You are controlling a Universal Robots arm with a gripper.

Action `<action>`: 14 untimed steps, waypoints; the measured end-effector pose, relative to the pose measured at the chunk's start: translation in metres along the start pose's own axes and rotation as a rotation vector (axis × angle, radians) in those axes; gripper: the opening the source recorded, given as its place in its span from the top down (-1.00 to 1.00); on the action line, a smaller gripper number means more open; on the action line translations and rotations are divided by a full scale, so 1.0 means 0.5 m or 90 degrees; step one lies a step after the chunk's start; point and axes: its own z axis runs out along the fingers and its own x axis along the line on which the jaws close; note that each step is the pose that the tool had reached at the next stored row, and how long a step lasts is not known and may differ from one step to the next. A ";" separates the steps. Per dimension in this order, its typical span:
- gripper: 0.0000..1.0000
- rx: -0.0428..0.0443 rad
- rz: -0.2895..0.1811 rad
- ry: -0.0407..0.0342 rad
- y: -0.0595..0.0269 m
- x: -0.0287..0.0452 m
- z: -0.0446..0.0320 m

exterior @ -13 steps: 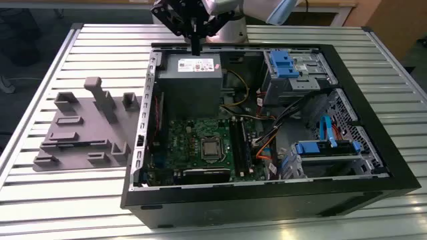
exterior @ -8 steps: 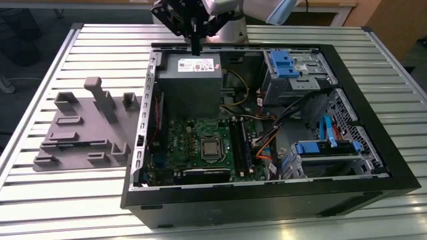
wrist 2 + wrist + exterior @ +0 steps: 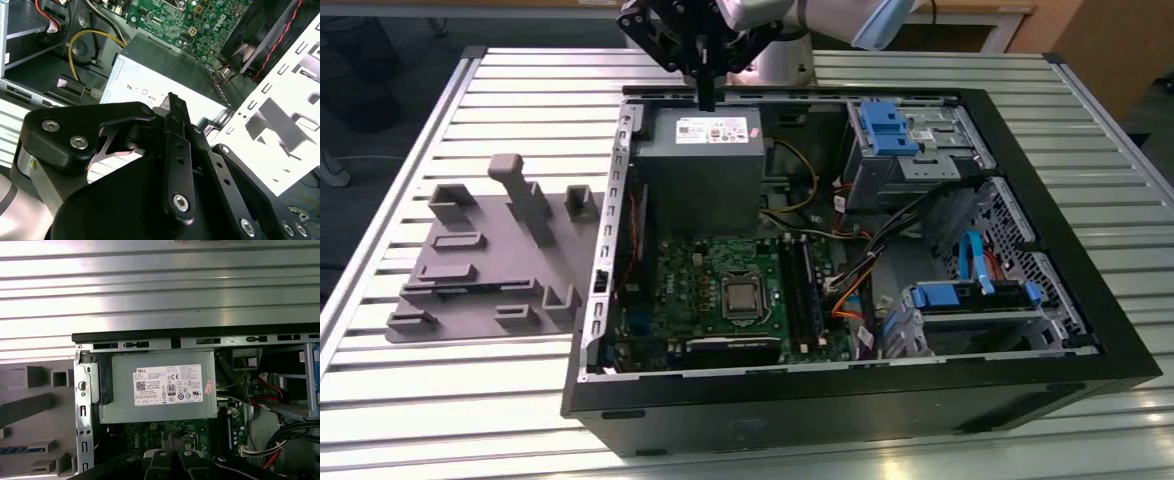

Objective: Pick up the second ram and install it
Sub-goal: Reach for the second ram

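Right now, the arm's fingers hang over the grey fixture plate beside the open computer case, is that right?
Not quite. In the exterior view the fingers hang over the silver power supply inside the open computer case, not over the grey fixture plate, which lies beside the case.

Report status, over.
Gripper shut, above power supply. It does not hold the ram stick. Cables lie beside the motherboard, none under the gripper.

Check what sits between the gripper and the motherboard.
The grey power supply box lies between the gripper and the green motherboard, as the exterior view shows.
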 end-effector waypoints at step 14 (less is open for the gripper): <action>0.79 0.0000 0.000 0.0000 -0.001 0.019 0.000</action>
